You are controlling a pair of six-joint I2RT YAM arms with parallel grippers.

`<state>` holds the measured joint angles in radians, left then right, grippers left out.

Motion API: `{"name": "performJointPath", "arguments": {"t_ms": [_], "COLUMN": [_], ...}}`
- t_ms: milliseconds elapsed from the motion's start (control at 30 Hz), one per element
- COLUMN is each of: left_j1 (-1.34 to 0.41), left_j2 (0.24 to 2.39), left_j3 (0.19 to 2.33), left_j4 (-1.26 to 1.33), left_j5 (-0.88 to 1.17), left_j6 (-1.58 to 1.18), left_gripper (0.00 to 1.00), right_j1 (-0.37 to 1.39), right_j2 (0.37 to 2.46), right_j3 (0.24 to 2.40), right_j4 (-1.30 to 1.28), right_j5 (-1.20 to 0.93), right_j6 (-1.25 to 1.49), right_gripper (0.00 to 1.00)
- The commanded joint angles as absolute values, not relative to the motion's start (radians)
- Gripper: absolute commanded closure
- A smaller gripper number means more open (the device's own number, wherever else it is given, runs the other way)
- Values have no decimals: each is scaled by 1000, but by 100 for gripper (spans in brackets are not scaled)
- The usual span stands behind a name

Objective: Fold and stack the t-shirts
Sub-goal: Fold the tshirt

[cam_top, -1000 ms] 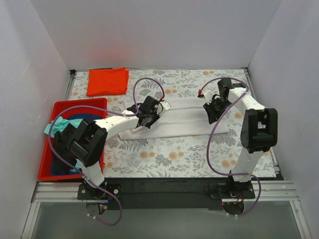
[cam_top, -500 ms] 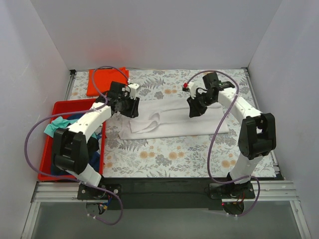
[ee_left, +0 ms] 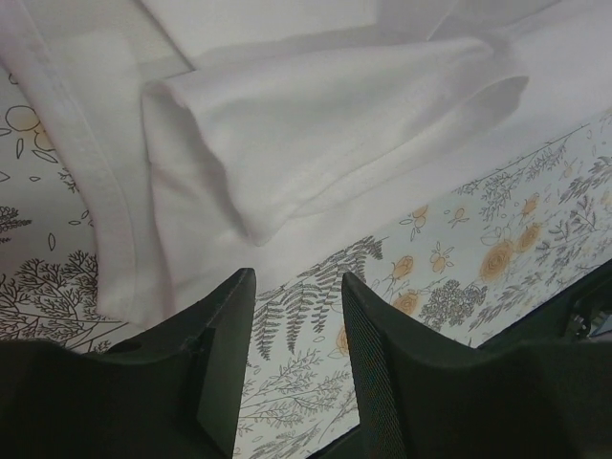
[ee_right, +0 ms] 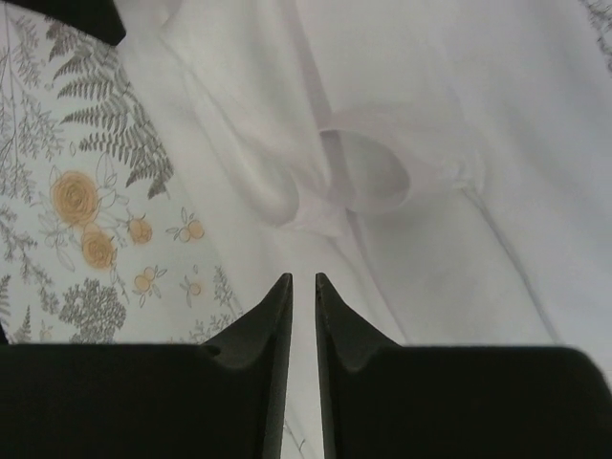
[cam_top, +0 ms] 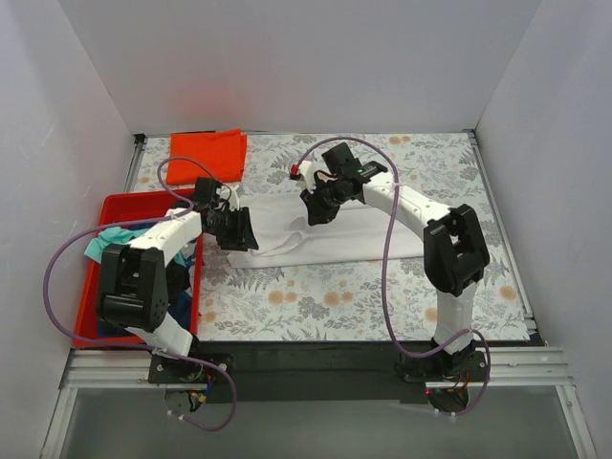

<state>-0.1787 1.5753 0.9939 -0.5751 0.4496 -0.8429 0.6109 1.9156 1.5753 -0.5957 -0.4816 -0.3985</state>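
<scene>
Shirt in hand: the white t-shirt (cam_top: pixel 354 234) lies on the floral covering (cam_top: pixel 316 296) at mid-table, its long axis running left to right.
Left gripper (ee_left: pixel 296 285): spread and empty, low at the shirt's left end. The doubled sleeve (ee_left: pixel 316 143) lies just ahead of it (so we judge this arm the nearer for that end).
Right gripper (ee_right: pixel 302 282): fingers pressed almost together over the shirt's body, near its middle. We see no cloth between them.
Count: one white tee, one orange-red t-shirt (cam_top: pixel 206 156) folded at the far left, a heap of tees (cam_top: pixel 107 245) in the red bin (cam_top: pixel 115 199) showing teal, black and blue, and two grippers.
</scene>
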Motion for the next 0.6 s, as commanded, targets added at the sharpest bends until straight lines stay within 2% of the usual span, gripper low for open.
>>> {"name": "performJointPath", "arguments": {"t_ms": [0, 200, 567], "left_j1": [-172, -166, -141], "left_j2": [1585, 1600, 1640], "left_j3": [991, 985, 982], "left_j4": [-568, -572, -578], "left_j5": [489, 462, 477], "left_j6": [-885, -888, -907], "left_gripper": [59, 59, 57], "right_j1": [611, 611, 617], "right_j2": [1959, 2057, 2236], "right_j3": [1684, 1730, 1839], "right_j4": [-496, -388, -334], "right_j5": [-450, -482, -531], "right_j6": [-322, -215, -155], "right_gripper": [80, 82, 78]}}
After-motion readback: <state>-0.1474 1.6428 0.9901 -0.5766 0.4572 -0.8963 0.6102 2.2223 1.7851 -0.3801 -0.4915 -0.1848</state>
